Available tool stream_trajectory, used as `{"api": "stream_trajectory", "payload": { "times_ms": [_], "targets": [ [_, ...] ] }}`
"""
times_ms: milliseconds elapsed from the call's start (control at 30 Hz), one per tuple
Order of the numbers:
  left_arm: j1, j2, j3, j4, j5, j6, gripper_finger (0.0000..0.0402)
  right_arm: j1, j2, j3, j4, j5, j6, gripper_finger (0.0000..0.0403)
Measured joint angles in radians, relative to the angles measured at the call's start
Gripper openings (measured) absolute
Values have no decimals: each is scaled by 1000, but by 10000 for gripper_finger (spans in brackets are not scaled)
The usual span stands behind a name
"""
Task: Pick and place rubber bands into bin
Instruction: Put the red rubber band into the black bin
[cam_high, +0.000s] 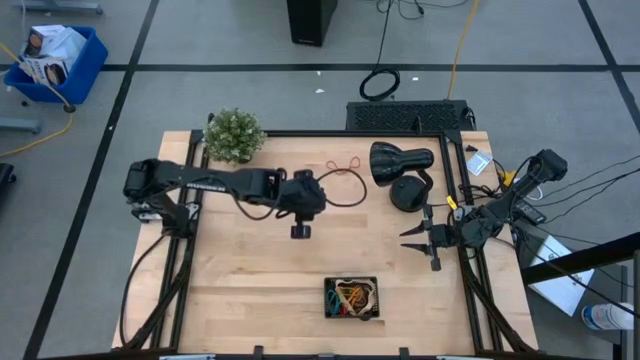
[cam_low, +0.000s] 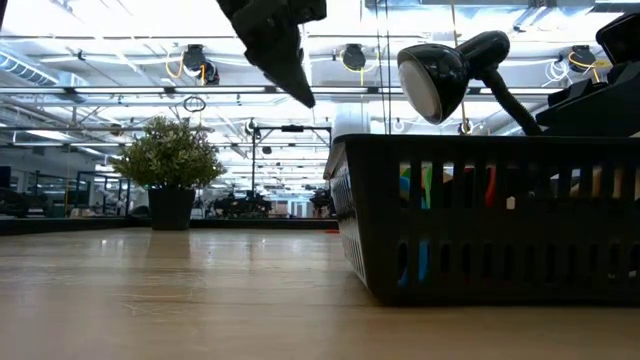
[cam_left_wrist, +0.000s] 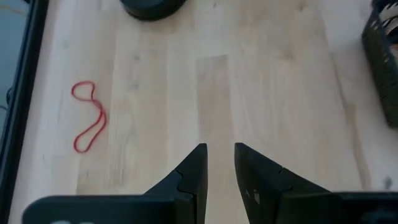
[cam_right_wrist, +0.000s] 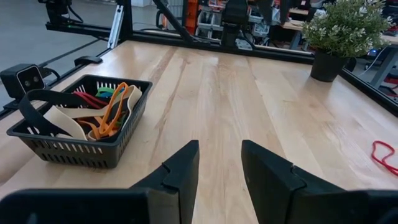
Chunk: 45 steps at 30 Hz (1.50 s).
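Note:
One red rubber band (cam_high: 343, 165) lies flat on the wooden table near its far edge; it also shows in the left wrist view (cam_left_wrist: 87, 118) and the right wrist view (cam_right_wrist: 385, 155). The bin (cam_high: 351, 298), a small black slotted tray, stands near the table's front edge with several coloured rubber bands (cam_right_wrist: 102, 115) inside. My left gripper (cam_high: 300, 231) hangs above the table's middle, between the red band and the bin, fingers a little apart (cam_left_wrist: 219, 152) with nothing between them. My right gripper (cam_high: 408, 238) waits at the table's right side, open and empty (cam_right_wrist: 219, 149).
A black desk lamp (cam_high: 400, 170) stands at the far right of the table, close to the red band. A potted plant (cam_high: 234, 135) sits at the far left corner. Black frame rails (cam_high: 185, 260) run along the table's sides. Bare wood lies between the band and the bin.

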<state>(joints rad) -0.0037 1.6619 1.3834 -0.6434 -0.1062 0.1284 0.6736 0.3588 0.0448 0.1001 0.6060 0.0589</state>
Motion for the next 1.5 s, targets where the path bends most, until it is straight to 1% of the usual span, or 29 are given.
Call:
{"api": "stream_trajectory", "payload": {
  "times_ms": [133, 333, 467, 567, 767, 833, 967, 1067, 1200, 1300, 1400, 1500],
  "targets": [
    [27, 0, 0, -7, 22, 18, 88, 0, 0, 0, 0, 0, 5, 116],
    [78, 0, 0, -16, 178, 83, 88, 0, 0, 0, 0, 0, 7, 116],
    [124, -18, -10, -78, 190, 68, 88, 0, 0, 0, 0, 0, 7, 116],
    [147, -86, -75, -17, 204, 67, 88, 0, 0, 0, 0, 0, 6, 116],
    [187, -297, -301, 268, 219, 37, 88, 0, 1, 0, -8, -3, 5, 116],
    [196, -361, -372, 332, 219, 12, 88, 0, 2, 0, -7, -3, 4, 116],
    [200, -436, -483, 437, 219, -19, 88, 0, 4, 0, -7, -3, 4, 116],
    [198, -465, -541, 495, 219, -19, 88, 0, 6, 0, -7, -3, 4, 116],
    [199, -465, -580, 522, 204, -19, 88, 0, 11, 0, -6, -4, 3, 116],
    [199, -459, -586, 549, 202, -8, 88, 0, 11, 0, -4, -4, 4, 116],
    [199, -456, -586, 542, 201, 41, 88, 0, 11, 0, -3, -4, 0, 116],
    [199, -456, -586, 545, 201, 78, 88, 0, 11, 0, -3, -3, -41, 116]
  ]
}}
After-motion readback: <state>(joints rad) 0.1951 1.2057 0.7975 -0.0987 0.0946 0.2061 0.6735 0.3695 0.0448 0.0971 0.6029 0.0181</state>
